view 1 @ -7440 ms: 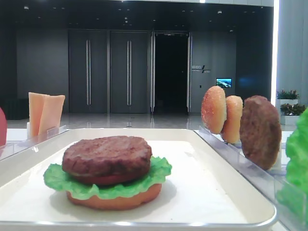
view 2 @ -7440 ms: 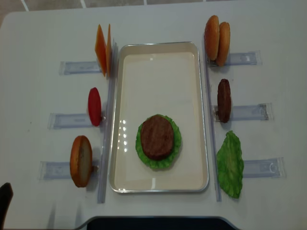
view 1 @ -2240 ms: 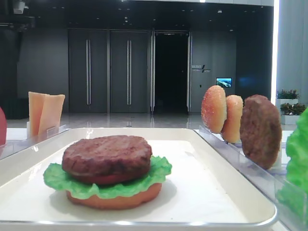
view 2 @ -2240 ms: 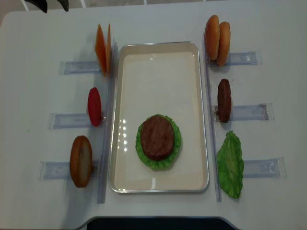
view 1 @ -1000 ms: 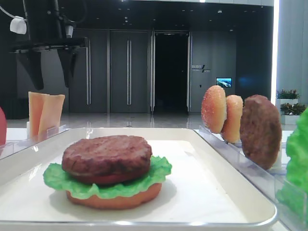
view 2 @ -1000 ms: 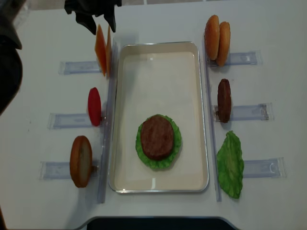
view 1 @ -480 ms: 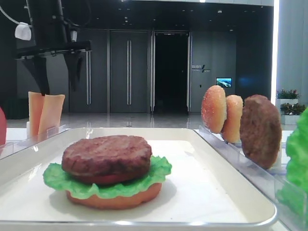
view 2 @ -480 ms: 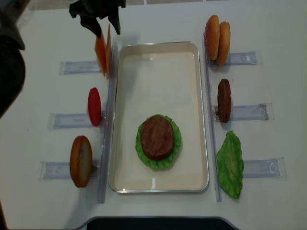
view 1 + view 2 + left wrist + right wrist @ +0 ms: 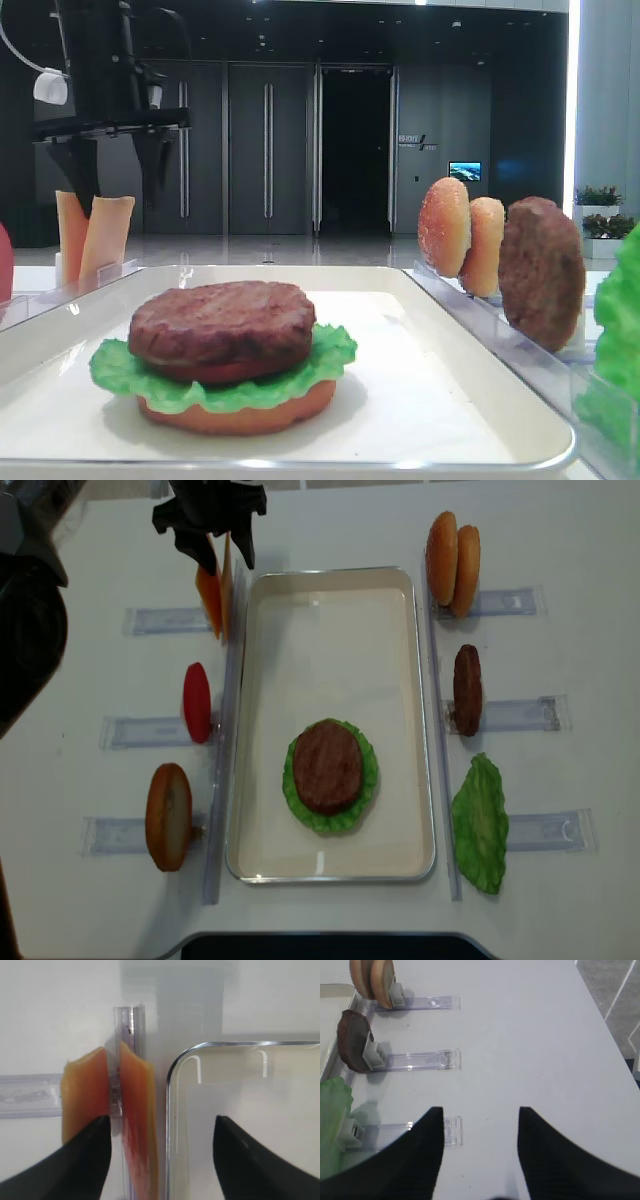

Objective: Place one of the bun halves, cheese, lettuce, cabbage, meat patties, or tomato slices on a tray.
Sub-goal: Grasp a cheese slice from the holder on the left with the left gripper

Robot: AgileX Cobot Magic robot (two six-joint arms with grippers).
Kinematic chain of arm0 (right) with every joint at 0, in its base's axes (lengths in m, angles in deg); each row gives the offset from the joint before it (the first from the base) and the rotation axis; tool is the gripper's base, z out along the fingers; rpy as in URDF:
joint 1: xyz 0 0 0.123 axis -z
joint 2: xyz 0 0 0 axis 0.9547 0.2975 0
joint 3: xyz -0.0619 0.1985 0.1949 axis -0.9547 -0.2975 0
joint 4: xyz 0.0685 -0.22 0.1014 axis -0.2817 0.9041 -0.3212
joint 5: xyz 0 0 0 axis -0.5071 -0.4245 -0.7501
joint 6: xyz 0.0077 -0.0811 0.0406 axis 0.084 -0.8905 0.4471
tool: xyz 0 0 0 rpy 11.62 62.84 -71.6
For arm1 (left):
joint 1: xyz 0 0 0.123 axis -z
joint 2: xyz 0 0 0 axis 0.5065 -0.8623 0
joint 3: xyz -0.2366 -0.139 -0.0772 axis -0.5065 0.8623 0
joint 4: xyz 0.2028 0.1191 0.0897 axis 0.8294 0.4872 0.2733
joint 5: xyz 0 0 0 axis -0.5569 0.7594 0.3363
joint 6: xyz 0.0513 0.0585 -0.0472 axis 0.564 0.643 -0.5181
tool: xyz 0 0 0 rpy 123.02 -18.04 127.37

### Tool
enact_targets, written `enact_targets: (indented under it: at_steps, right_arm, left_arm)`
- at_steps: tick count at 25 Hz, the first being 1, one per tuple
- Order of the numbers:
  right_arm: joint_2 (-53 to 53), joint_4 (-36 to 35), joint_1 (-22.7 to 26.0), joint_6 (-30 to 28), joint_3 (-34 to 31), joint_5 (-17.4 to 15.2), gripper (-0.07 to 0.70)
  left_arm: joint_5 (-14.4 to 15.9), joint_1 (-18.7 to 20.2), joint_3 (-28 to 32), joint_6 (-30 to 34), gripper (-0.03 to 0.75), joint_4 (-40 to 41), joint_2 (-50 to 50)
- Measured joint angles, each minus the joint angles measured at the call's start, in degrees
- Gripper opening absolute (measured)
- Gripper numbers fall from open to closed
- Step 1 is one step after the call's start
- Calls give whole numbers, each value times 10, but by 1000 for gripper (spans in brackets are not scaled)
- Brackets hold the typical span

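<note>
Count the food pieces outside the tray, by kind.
Cheese slices: 2
Tomato slices: 1
Bun halves: 3
Meat patties: 1
Lettuce leaves: 1
Total: 8

Upright cheese (image 9: 140, 1125) (one of two) — between open pincer (image 9: 162, 1152) fingers

One high view looks straight down; the other sits low at the tray's (image 9: 330, 580) near edge. Both share it.
</note>
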Motion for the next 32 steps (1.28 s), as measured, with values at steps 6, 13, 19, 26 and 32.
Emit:
enact_targets:
  at_steps: [6, 13, 19, 26, 32]
  right_arm:
    - [0, 0, 0, 0, 0, 0, 356]
    - [0, 0, 0, 0, 0, 0, 356]
    - [0, 0, 0, 0, 0, 0, 356]
    - [0, 0, 0, 0, 0, 0, 356]
    - [0, 0, 0, 0, 0, 0, 356]
  left_arm:
    - [0, 0, 0, 0, 422, 8, 0]
    - [0, 0, 0, 7, 406, 8, -2]
    - [-1, 0, 0, 9, 333, 8, -3]
    - [-1, 0, 0, 13, 319, 8, -6]
    - [-1, 0, 0, 13, 314, 7, -12]
